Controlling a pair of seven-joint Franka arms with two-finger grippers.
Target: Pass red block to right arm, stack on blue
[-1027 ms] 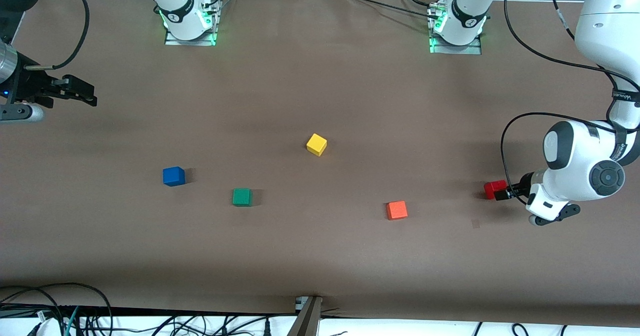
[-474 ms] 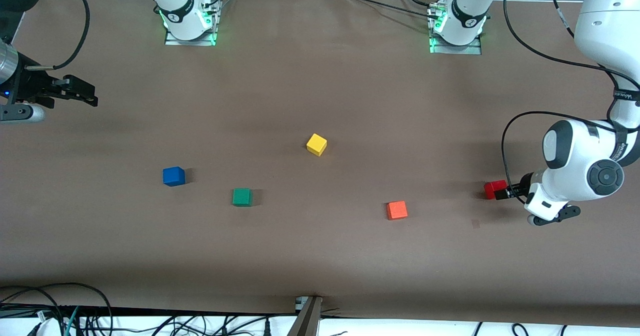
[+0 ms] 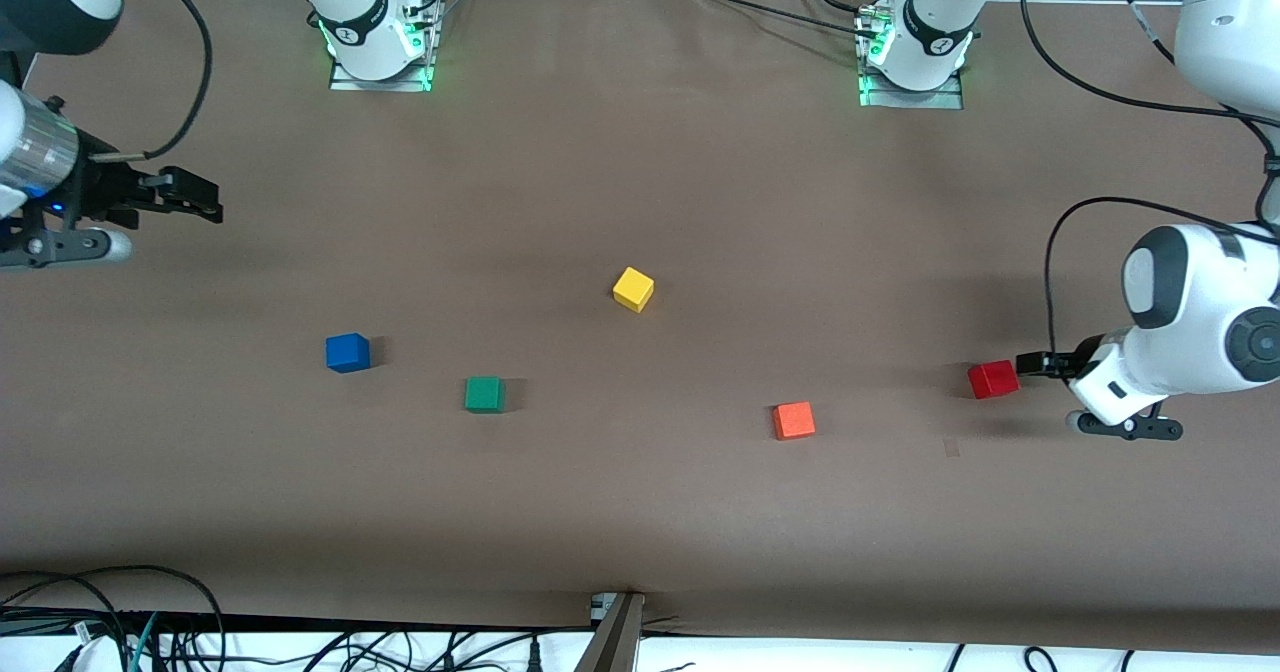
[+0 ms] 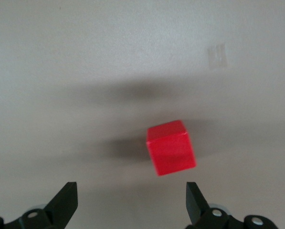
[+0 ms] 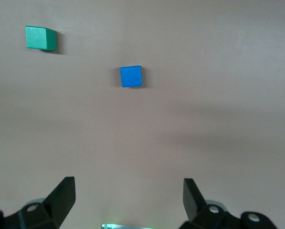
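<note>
**Red block loose on the table, both grippers spread wide**

You have no containers here: every cube sits directly on the brown table cover [image 3: 640,512], and nothing is stacked on or set inside anything else.

Your red block [image 3: 993,379] rests on the cover toward the left arm's end of the table. The left gripper [image 3: 1035,363] is raised well above the table, off to the block's side, fingers parted and grasping nothing. In the left wrist view the red block [image 4: 171,147] sits clear of both black fingertips [image 4: 66,202], with bare cover showing between them and the cube. From the front you see only the dark tips of that gripper; the white wrist covers the rest of it.

Your blue cube [image 3: 347,352] lies toward the right arm's end, with the green cube [image 3: 484,393] beside it and slightly nearer the front camera. The right gripper [image 3: 195,195] hangs over bare cover near that end, well apart from the blue cube, jaws released and empty. Its wrist view shows the blue cube [image 5: 131,76] and the green cube [image 5: 40,37] ahead of its spread fingers [image 5: 61,195].

The yellow cube [image 3: 633,288] sits mid-table, and the orange cube [image 3: 793,420] lies between the green cube and the red block.

Both arms are cut off by the frame edges, so you see little of their upper links.
</note>
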